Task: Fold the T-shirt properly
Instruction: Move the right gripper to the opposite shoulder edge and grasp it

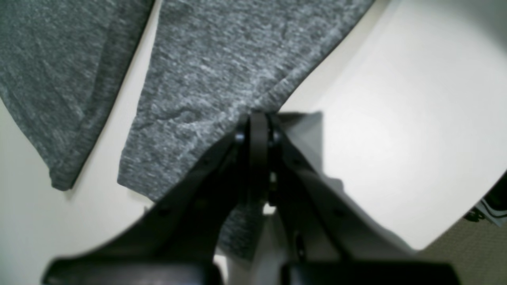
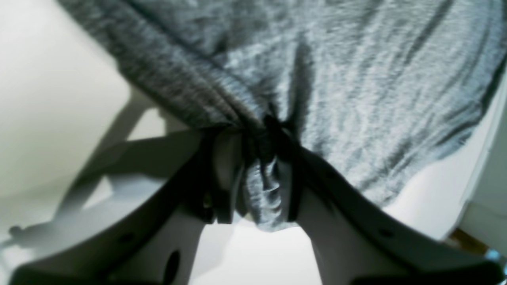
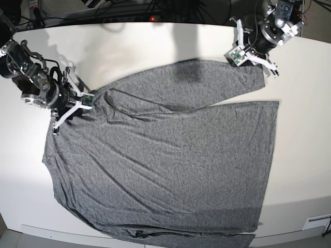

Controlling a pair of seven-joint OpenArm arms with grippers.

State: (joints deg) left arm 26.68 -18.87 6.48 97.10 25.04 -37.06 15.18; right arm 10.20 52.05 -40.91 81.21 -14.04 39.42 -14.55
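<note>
Heather-grey knit long-sleeved T-shirt (image 3: 165, 165) spread mostly flat across white bench (image 3: 305, 170), filling most of the base view, low ripples running across the body. One sleeve lying along the far side of the body, cuff end near the far right corner in the base view. Lower hem reaches the near bench edge.

Left hand (image 1: 258, 118) at the sleeve end: black fingers pressed together, pinching the grey cloth edge (left wrist view shows fabric fanning out from the tips, bare bench either side).

Right hand (image 2: 261, 130) at the opposite shoulder area, left side of the base view: fingers narrow, a bunched fold of the shirt gathered between them, cloth puckered into creases at the pinch. Fabric hangs past the tips toward the wrist camera.
</note>
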